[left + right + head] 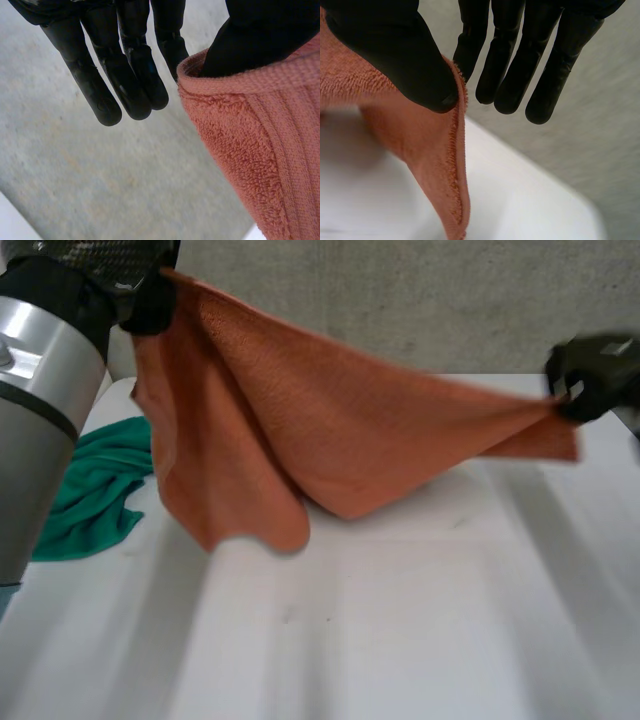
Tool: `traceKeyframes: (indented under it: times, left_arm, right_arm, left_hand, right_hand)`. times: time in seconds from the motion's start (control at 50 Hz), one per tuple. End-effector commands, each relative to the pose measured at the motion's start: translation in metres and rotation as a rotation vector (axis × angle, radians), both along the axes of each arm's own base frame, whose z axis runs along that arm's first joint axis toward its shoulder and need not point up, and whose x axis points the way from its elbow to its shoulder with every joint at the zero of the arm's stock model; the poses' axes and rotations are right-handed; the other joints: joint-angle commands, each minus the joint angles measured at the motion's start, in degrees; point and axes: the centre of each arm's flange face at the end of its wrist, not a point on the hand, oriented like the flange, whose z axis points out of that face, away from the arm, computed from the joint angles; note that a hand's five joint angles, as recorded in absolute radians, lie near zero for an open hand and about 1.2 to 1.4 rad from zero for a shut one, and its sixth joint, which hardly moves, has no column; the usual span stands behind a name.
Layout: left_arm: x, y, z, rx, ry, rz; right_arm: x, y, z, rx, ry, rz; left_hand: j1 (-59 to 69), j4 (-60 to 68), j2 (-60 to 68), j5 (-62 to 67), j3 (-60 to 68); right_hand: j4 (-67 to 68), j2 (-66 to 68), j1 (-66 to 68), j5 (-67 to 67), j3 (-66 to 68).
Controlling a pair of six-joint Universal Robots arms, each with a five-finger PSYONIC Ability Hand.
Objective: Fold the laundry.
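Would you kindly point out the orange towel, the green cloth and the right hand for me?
orange towel (330, 430): head view, middle of its hanging span.
green cloth (95, 490): head view, its crumpled middle.
right hand (590, 375): head view, middle of the hand.

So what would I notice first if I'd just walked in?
The orange towel, stretched in the air above the white table, catches the eye first. The left hand pinches one end and the right hand the other, so it sags between them. A green cloth lies crumpled on the table beside the left arm.
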Motion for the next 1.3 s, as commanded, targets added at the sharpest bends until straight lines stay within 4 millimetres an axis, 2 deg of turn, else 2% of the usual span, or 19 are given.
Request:
traceKeyframes:
  times: [0.02,0.16,0.22,0.26,0.38,0.44,0.5,0.58,0.66,0.68,0.74,0.76,0.82,0.9,1.04,1.12,1.14,1.28,1.3]
  left_arm:
    - [0.017,-0.007,-0.022,0.151,-0.087,0.054]
    - [0.025,-0.021,-0.056,0.291,-0.158,0.095]
    - [0.020,-0.030,-0.082,0.366,-0.199,0.082]
    - [0.016,-0.037,-0.098,0.411,-0.224,0.068]
    - [-0.001,-0.068,-0.149,0.522,-0.291,0.026]
    - [-0.008,-0.083,-0.159,0.529,-0.293,0.021]
    - [-0.020,-0.108,-0.160,0.488,-0.279,0.023]
    - [-0.036,-0.144,-0.129,0.298,-0.213,0.033]
    - [-0.045,-0.169,-0.062,-0.035,-0.109,0.065]
    - [-0.046,-0.172,-0.034,-0.168,-0.065,0.080]
    - [-0.047,-0.171,-0.002,-0.330,0.002,0.094]
    - [-0.043,-0.167,0.021,-0.426,0.051,0.104]
    - [-0.035,-0.151,0.057,-0.544,0.109,0.112]
    - [-0.027,-0.136,0.063,-0.524,0.100,0.105]
    - [-0.020,-0.131,0.002,-0.313,0.040,0.059]
    - [-0.008,-0.132,-0.055,-0.153,-0.022,0.069]
    - [-0.007,-0.129,-0.077,-0.095,-0.049,0.067]
    - [-0.001,-0.116,-0.151,0.105,-0.132,0.059]
    - [-0.001,-0.114,-0.171,0.159,-0.158,0.056]
  right_arm:
    - [-0.006,0.051,0.075,-0.144,0.166,-0.007]
    - [-0.005,0.059,0.076,-0.133,0.223,-0.005]
    - [0.004,0.058,0.057,-0.058,0.274,0.019]
    - [0.010,0.047,0.030,0.029,0.344,0.039]
    - [0.021,0.026,-0.021,0.132,0.517,0.045]
    - [0.032,0.009,-0.039,0.141,0.529,0.046]
    - [0.045,-0.007,-0.041,0.073,0.517,0.038]
    - [0.062,-0.039,-0.011,-0.157,0.416,-0.033]
    - [0.067,-0.063,0.051,-0.473,0.222,-0.123]
    - [0.067,-0.068,0.075,-0.589,0.142,-0.150]
    - [0.065,-0.066,0.117,-0.781,0.003,-0.178]
    - [0.065,-0.064,0.126,-0.819,-0.021,-0.181]
    - [0.063,-0.053,0.149,-0.896,-0.063,-0.177]
    - [0.062,-0.052,0.143,-0.868,-0.054,-0.165]
    - [0.067,-0.046,0.102,-0.725,0.007,-0.062]
    - [0.072,-0.038,0.060,-0.590,0.050,0.036]
    - [0.074,-0.036,0.036,-0.522,0.069,0.068]
    - [0.074,-0.017,-0.046,-0.275,0.119,0.127]
    - [0.073,-0.010,-0.065,-0.217,0.138,0.136]
  left_hand:
    - [14.66,11.31,11.53,14.28,11.78]
    - [14.66,11.31,11.53,14.28,11.78]
    - [14.66,11.31,11.53,14.28,11.78]
    - [14.66,11.31,11.53,14.28,11.78]
    - [14.66,11.31,11.53,14.28,11.78]
    - [14.66,11.31,11.53,14.28,11.78]
    - [14.66,11.31,11.53,14.28,11.78]
    - [14.66,11.31,11.53,14.28,11.78]
    - [14.66,11.31,11.53,14.28,11.78]
    - [14.66,11.31,11.53,14.28,11.78]
    - [14.66,11.31,11.53,14.28,11.78]
    - [14.66,11.31,11.53,14.28,11.78]
    - [14.66,11.31,11.53,14.28,11.78]
    - [14.66,11.31,11.53,14.28,11.78]
    - [14.66,11.31,11.53,14.28,11.78]
    - [14.66,11.31,11.53,14.28,11.78]
    - [14.66,11.31,11.53,14.28,11.78]
    - [14.66,11.31,11.53,14.28,11.78]
    - [14.66,11.31,11.53,14.28,11.78]
  right_hand:
    - [11.98,12.86,23.72,13.59,12.41]
    - [11.98,12.86,23.72,13.59,12.41]
    - [11.98,12.86,23.72,13.59,12.41]
    - [11.98,12.86,23.72,13.59,12.41]
    - [11.98,12.86,23.72,13.59,12.41]
    - [11.98,12.86,23.72,13.59,12.41]
    - [11.98,12.86,23.72,13.59,12.41]
    - [11.98,12.86,23.72,13.59,12.41]
    - [11.98,12.86,23.72,13.59,12.41]
    - [11.98,12.86,23.72,13.59,12.41]
    - [11.98,12.86,23.72,13.59,12.41]
    - [11.98,12.86,23.72,13.59,12.41]
    - [11.98,12.86,23.72,13.59,12.41]
    - [11.98,12.86,23.72,13.59,12.41]
    - [11.98,12.86,23.72,13.59,12.41]
    - [11.98,12.86,23.72,13.59,12.41]
    - [11.98,12.86,23.72,13.59,12.41]
    - [11.98,12.86,23.72,13.59,12.41]
    - [11.98,12.86,23.72,13.59,12.41]
